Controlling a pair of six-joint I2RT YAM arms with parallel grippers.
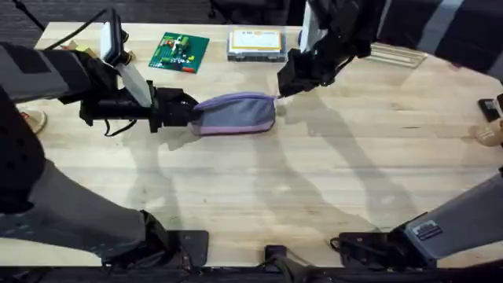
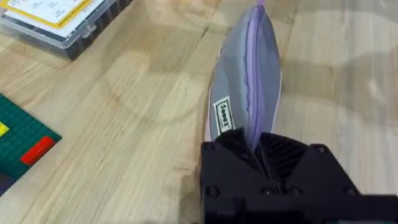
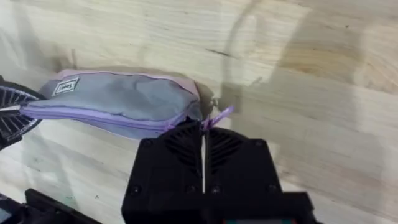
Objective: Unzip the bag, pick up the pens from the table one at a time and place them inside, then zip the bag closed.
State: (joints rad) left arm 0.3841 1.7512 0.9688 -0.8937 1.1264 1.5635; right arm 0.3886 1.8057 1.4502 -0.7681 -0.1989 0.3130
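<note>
No lettering can be read: the small white tag [image 2: 223, 116] sewn on the lilac-and-grey fabric pouch [image 2: 245, 81] and the clear plastic box's yellow label [image 1: 257, 39] stay illegible.

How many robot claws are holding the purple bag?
2. The left gripper pinches one end of the bag. The right gripper is shut at the opposite end, by the zip pull.

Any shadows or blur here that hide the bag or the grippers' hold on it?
Overhead: arm shadows cross the table, the bag stays readable. Left wrist: left gripper dark, bag sharp. Right wrist: right gripper black against a broad shadow.
</note>
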